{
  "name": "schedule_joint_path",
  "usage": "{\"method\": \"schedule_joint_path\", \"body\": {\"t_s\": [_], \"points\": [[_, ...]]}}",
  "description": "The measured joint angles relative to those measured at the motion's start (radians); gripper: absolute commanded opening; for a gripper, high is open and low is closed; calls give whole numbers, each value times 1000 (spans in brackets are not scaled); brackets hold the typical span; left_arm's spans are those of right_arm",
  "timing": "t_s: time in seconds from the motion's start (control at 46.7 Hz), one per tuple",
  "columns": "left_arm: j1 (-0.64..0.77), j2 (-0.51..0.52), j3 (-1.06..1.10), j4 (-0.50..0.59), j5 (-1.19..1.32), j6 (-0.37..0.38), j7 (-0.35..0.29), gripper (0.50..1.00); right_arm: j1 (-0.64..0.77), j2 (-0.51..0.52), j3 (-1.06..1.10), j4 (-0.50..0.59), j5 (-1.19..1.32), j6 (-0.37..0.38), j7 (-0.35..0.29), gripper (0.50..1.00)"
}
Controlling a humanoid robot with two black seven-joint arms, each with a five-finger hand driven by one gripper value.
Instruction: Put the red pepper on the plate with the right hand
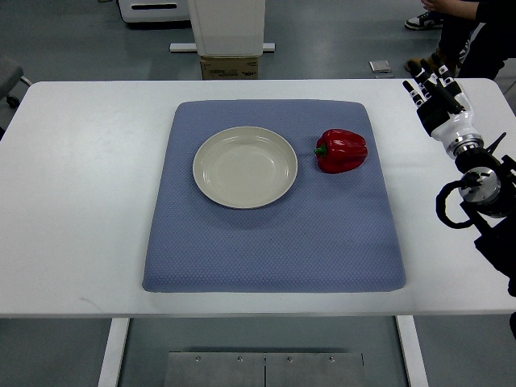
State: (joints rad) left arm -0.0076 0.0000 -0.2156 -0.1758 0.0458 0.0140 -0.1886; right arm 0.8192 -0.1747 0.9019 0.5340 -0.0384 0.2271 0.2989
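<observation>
Blue mat [274, 242] covers the white table [81, 201]. Cream plate [245, 167] sits empty on the mat, red pepper [341, 151] just beside its right rim, apart. Right robot hand [433, 90] over the table's far right edge, fingers extended, holding nothing.

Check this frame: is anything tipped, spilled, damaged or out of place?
Nothing stands out. The plate sits empty and level on the blue mat, the red pepper lies intact beside it, apart from its rim, and the right robot hand hangs over the table's far right corner, holding nothing.
</observation>
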Motion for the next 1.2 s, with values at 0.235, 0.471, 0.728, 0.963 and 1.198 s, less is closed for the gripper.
{"method": "schedule_joint_path", "body": {"t_s": [0.235,0.471,0.728,0.963,1.198], "points": [[-2,0,0,3,5,24,7,1000,0,4,-1,0,0,0,0,1000],[10,0,2,-2,4,15,6,1000,1,4,0,0,0,0,0,1000],[9,0,1,0,2,23,6,1000,1,1,0,-2,0,0,0,1000],[9,0,2,-1,2,22,6,1000,1,2,0,-2,0,0,0,1000],[9,0,2,-1,2,23,6,1000,4,-4,0,-2,0,0,0,1000]]}}
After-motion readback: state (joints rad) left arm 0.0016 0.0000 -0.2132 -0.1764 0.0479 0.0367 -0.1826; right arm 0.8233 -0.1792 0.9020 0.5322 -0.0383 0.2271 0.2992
